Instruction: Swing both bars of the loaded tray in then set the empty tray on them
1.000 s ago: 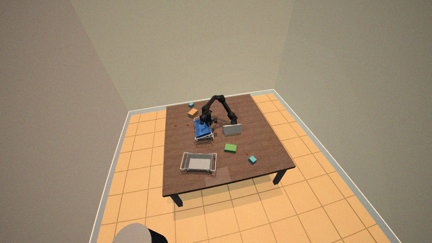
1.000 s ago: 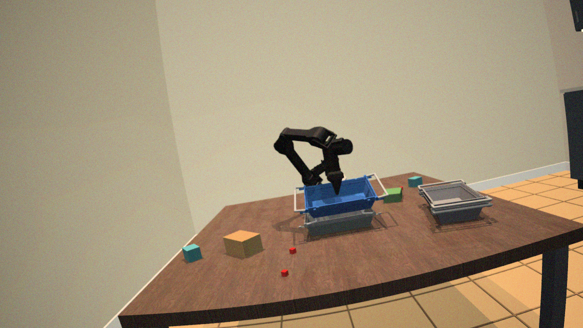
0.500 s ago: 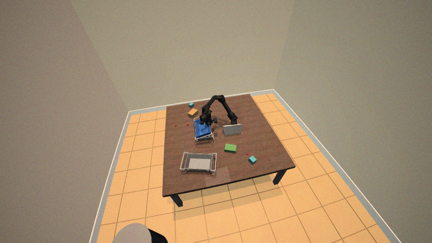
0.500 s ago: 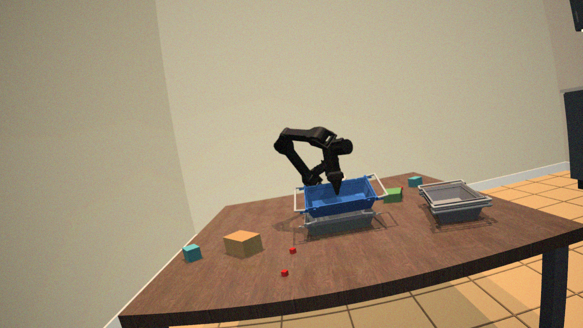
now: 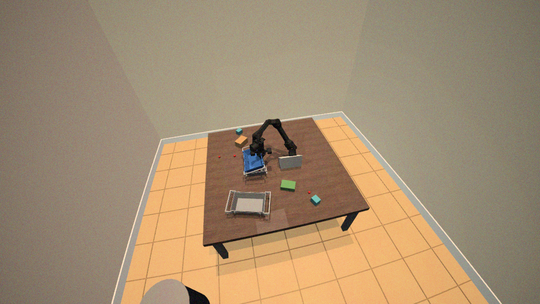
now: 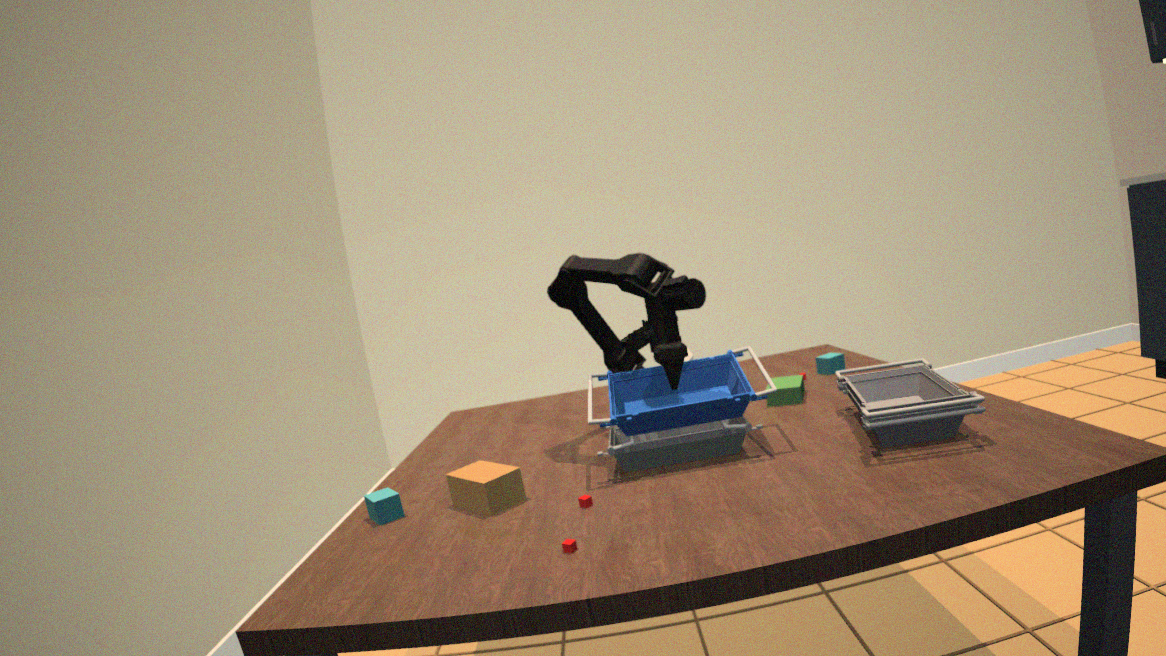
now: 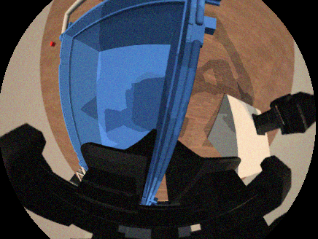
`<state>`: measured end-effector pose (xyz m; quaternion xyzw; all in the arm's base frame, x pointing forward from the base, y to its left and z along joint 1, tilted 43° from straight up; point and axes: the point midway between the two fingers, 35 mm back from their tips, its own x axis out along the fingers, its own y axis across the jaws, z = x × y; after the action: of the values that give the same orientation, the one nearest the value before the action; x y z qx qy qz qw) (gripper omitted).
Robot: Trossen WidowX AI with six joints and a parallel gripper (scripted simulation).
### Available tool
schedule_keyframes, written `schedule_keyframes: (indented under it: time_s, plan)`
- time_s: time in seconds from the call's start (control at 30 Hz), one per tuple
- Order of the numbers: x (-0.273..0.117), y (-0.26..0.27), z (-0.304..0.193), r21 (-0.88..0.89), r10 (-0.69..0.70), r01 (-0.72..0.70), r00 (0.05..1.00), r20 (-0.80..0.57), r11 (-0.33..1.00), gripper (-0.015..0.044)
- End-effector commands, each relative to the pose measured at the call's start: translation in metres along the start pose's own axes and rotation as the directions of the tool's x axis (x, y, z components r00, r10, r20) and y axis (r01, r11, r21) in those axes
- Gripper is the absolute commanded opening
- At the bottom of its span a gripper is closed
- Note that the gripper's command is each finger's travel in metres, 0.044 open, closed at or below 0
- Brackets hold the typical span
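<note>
My gripper (image 5: pixel 259 154) (image 6: pixel 674 381) (image 7: pixel 159 132) is shut on the long rim of a blue tray (image 5: pixel 253 168) (image 6: pixel 680 413) (image 7: pixel 135 60). No blocks show inside the blue tray, and its own pale wire bars (image 6: pixel 589 399) (image 6: pixel 763 372) stick out at its ends. The blue tray is directly over a grey tray (image 6: pixel 680 450), nearly level in the exterior view, its bottom close to the grey rim. I cannot tell whether they touch. The grey tray's load and most of its bars are hidden under the blue tray.
Another grey tray (image 5: pixel 249 205) (image 6: pixel 917 427) stands at the near left. A grey-white panel (image 5: pixel 290 162) (image 7: pixel 251 146) stands by the arm base. Around are a green block (image 5: pixel 288 184) (image 6: pixel 785 392), an orange block (image 5: pixel 241 141) (image 6: pixel 486 491), two teal cubes (image 5: pixel 239 131) (image 5: pixel 315 199) and small red cubes (image 6: pixel 585 500) (image 6: pixel 569 545).
</note>
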<state>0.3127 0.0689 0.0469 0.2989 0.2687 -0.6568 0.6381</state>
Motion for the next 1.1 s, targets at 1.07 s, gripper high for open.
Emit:
schedule_keyframes:
  time_s: [1.07]
  plan:
    - [0.012,-0.006,0.006,0.003,-0.023,0.023,1.0,0.004,1.0,0.0]
